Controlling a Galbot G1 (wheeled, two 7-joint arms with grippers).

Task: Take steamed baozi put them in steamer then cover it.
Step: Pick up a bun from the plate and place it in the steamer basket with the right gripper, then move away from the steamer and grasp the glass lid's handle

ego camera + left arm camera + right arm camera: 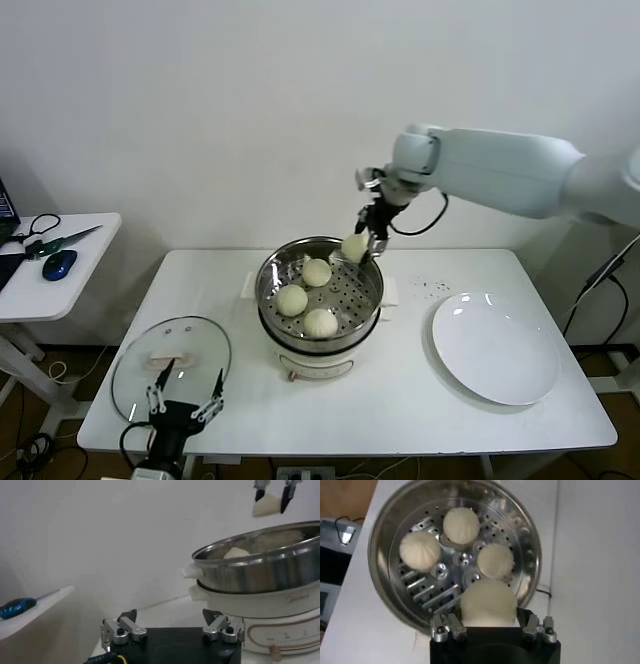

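- As you look down from the head camera, you find the side table (60, 262) at far left, carrying scissors (45, 238) and a blue mouse (59, 264).
- Your left gripper (185, 393) hangs low at the near left edge of the white table (400, 400), its fingers spread wide and holding nothing.
- The cover (171, 365) lies flat on the table just beyond that gripper, white handle up.
- At the centre you have the steamer (320, 290) on its white pot base, with three steamed baozi (318, 272) resting on the perforated floor.
- Your right gripper (364, 243) hovers over the steamer's far right rim, clamped on the fourth bun (354, 247), which is above the basket and not touching it.
- The white plate (495, 347) sits bare at the right, well apart from the steamer.
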